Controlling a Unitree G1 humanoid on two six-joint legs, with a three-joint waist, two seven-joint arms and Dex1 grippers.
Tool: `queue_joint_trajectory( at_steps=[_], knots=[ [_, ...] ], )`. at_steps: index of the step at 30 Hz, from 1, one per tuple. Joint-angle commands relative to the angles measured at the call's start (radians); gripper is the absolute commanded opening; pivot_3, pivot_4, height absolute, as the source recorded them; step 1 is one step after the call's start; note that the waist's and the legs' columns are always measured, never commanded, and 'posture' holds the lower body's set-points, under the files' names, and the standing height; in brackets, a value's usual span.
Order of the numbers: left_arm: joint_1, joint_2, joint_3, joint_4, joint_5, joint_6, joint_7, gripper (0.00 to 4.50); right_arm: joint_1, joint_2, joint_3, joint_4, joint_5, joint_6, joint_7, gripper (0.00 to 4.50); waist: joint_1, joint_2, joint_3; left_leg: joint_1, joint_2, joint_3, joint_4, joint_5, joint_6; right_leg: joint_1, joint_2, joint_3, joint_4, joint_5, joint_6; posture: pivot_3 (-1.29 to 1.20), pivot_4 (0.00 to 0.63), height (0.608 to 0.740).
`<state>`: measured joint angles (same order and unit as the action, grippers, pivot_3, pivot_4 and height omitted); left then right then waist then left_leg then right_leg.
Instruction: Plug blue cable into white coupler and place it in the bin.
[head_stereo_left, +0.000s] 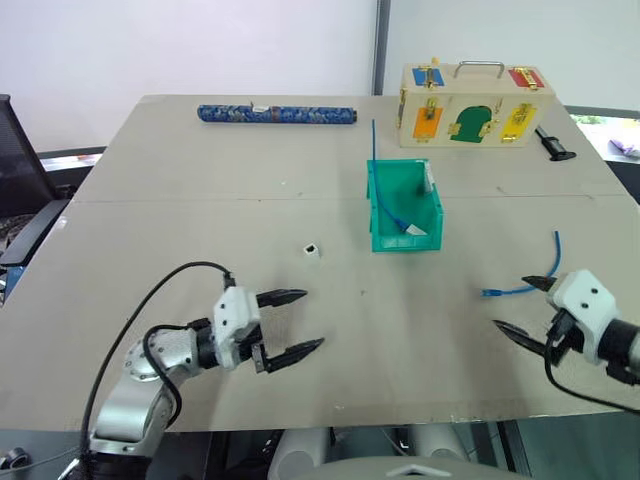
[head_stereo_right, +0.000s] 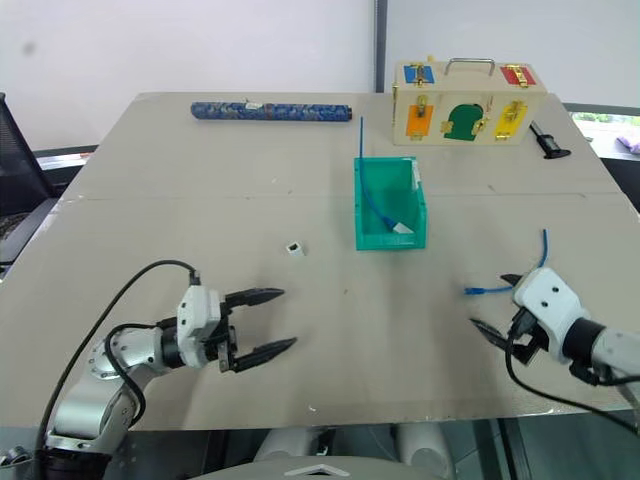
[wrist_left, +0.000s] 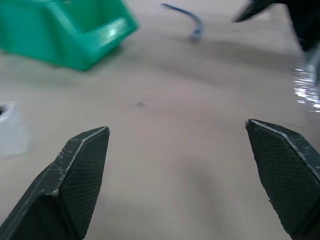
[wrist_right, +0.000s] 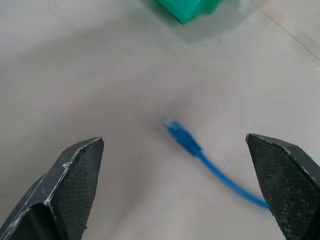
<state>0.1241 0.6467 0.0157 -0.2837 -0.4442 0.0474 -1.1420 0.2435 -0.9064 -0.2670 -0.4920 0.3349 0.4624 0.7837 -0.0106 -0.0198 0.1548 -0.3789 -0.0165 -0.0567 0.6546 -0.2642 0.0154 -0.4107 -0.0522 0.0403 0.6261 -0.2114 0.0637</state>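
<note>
The blue cable (head_stereo_left: 520, 288) lies on the table at the right, its clear plug (wrist_right: 180, 137) pointing left. My right gripper (head_stereo_left: 510, 303) hovers open just beside and over that plug end, holding nothing. The tiny white coupler (head_stereo_left: 313, 249) sits alone mid-table, left of the teal bin (head_stereo_left: 372, 200). My left gripper (head_stereo_left: 313, 319) is open and empty, a short way in front of the coupler and pointing right. In the left wrist view the coupler (wrist_left: 10, 130) lies off to one side of the open fingers (wrist_left: 80, 170).
Another thin blue cord (head_stereo_left: 385, 195) and a white piece lie inside the bin. A dark-blue patterned tube (head_stereo_left: 277, 115) lies at the back left, a wooden box with coloured latched doors (head_stereo_left: 470, 105) at the back right, and a black tool (head_stereo_left: 550, 145) beside it.
</note>
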Motion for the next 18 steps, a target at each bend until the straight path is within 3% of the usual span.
queue_joint_trajectory(
  at_steps=[1,2,11,14,18],
  knots=[
    [-0.036,0.019,-0.019,-0.077,-0.015,0.033,0.001,4.5,-0.084,-0.048,0.062,0.095,-0.047,-0.05,0.067,3.23,0.0,0.0,0.0,0.0,0.0,0.0,0.0,0.0,0.0,0.0,0.001,0.0,0.0,0.0,0.0,0.0,0.15,0.74],
    [-0.046,0.02,-0.022,-0.09,-0.018,0.048,0.009,4.5,-0.114,-0.055,0.086,0.129,-0.061,-0.064,0.082,2.73,0.001,0.0,0.0,0.0,0.0,-0.001,0.0,0.0,0.0,0.0,0.001,0.0,0.0,0.0,-0.001,0.0,0.15,0.74],
    [-0.078,0.033,-0.025,-0.216,-0.064,0.177,0.07,4.5,-0.305,-0.064,0.255,0.354,-0.156,-0.165,0.198,2.73,-0.001,0.0,0.001,0.0,0.0,-0.001,0.0,0.0,0.0,0.0,0.001,0.0,0.0,0.001,-0.001,0.0,0.15,0.74],
    [-0.087,0.032,-0.022,-0.241,-0.07,0.21,0.098,4.5,-0.372,-0.042,0.299,0.427,-0.173,-0.159,0.218,1.91,-0.003,0.0,0.001,0.0,0.0,-0.001,0.0,0.0,0.0,0.0,0.001,0.0,0.0,0.002,-0.001,0.0,0.15,0.74],
    [-0.086,0.03,-0.02,-0.253,-0.069,0.228,0.121,4.5,-0.403,-0.028,0.33,0.435,-0.173,-0.166,0.26,0.05,-0.003,0.0,0.001,0.0,0.0,-0.001,0.0,0.0,0.0,0.0,0.001,0.0,0.0,0.002,-0.002,0.0,0.15,0.74]
  ],
)
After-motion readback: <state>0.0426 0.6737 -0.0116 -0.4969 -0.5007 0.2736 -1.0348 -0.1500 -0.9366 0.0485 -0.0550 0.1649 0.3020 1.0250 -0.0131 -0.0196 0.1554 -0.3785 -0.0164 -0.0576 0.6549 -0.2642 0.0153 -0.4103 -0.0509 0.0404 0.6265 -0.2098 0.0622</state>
